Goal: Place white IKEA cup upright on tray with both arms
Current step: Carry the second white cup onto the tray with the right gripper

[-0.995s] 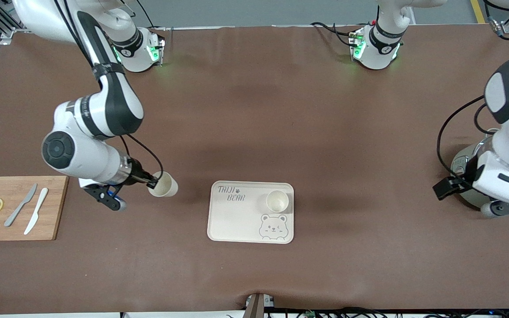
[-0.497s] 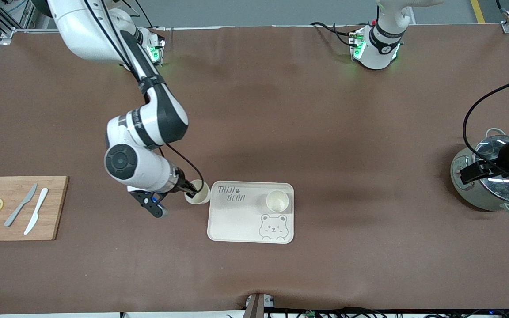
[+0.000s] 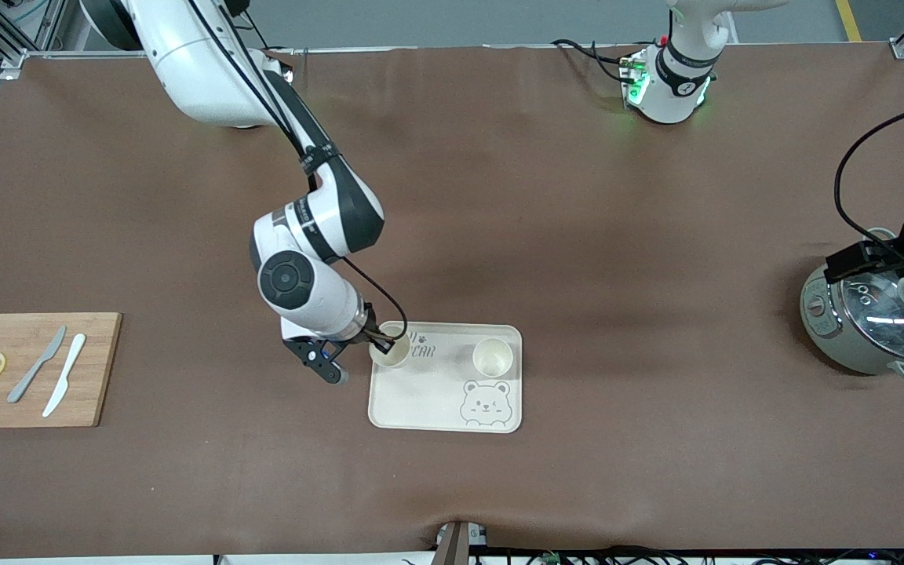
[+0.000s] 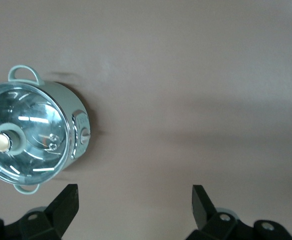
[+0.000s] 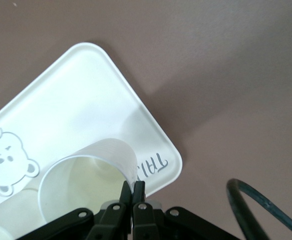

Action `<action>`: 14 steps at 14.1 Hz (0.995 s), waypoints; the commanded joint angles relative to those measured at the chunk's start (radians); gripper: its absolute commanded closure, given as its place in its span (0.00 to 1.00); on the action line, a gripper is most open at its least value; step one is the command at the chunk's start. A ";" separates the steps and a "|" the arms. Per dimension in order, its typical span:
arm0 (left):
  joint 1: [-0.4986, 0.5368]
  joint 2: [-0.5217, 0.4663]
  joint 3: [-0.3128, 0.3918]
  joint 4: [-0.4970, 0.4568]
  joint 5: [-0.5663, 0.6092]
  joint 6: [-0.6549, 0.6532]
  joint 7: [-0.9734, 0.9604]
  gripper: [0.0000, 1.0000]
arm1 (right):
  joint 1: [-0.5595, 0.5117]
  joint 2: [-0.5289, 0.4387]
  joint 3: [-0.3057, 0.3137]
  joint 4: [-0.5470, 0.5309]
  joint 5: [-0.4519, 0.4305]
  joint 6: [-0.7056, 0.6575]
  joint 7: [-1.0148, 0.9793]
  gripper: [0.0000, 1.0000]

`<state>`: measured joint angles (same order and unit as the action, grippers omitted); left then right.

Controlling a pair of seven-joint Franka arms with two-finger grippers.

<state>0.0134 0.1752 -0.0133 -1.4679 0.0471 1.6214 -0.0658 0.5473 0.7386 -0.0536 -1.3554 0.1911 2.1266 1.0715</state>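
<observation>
The right gripper (image 3: 380, 339) is being held clamped on a white cup's (image 3: 389, 351) rim – over the tray (image 3: 421, 408). The left gripper (image 4: 135, 200) is being kept wide open, empty, near a steel pot (image 4: 31, 135).

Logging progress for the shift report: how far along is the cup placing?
Done: one white plastic cup stands upright on the cream bear-face tray. In hand: the right claw is shut on a second white cup's rim, over the tray's lettered corner. Left: set it down and let go. The left claw waits open above the table near the steel lidded pot.
</observation>
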 commanded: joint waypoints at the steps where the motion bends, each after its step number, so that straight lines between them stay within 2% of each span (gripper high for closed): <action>1: 0.007 -0.120 -0.025 -0.152 -0.019 0.049 0.015 0.00 | 0.023 0.044 -0.011 0.033 -0.033 0.024 0.033 1.00; 4: 0.003 -0.221 -0.045 -0.294 -0.021 0.139 0.015 0.00 | 0.026 0.062 -0.011 0.030 -0.033 0.047 0.042 1.00; 7: 0.007 -0.238 -0.059 -0.288 -0.033 0.132 0.017 0.00 | 0.033 0.077 -0.012 0.027 -0.033 0.078 0.048 1.00; 8: 0.005 -0.250 -0.059 -0.288 -0.048 0.127 0.017 0.00 | 0.029 0.079 -0.012 0.027 -0.033 0.076 0.048 0.95; 9: 0.004 -0.252 -0.060 -0.285 -0.049 0.112 0.017 0.00 | 0.025 0.079 -0.012 0.027 -0.032 0.073 0.048 0.41; 10: 0.003 -0.252 -0.065 -0.275 -0.049 0.094 0.017 0.00 | 0.025 0.078 -0.014 0.027 -0.033 0.070 0.048 0.00; 14: 0.007 -0.252 -0.067 -0.246 -0.049 0.037 0.017 0.00 | 0.016 0.041 -0.014 0.032 -0.027 0.043 0.039 0.00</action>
<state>0.0112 -0.0635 -0.0739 -1.7247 0.0199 1.6935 -0.0658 0.5671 0.8000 -0.0649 -1.3422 0.1738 2.2009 1.0927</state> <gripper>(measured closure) 0.000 0.604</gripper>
